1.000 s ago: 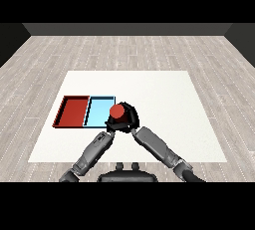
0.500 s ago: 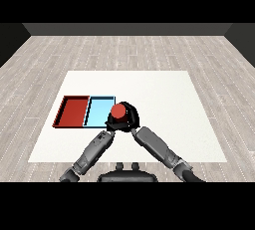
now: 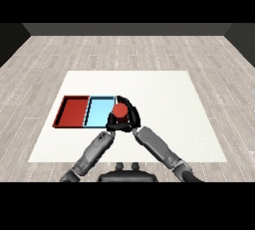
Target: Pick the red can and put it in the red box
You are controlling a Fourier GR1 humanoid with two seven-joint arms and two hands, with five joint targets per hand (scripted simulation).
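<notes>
Both hands curl round red can (image 3: 119, 111) beside light blue tray's (image 3: 99, 110) right edge.

Single head view, set high at the robot's head and facing forward and down across the white table (image 3: 164, 89). The whole tabletop lies within frame at middle distance, wood-plank floor (image 3: 129, 50) beyond it. Both forearms enter from the lower corners, nearest the camera. No second view.
</notes>
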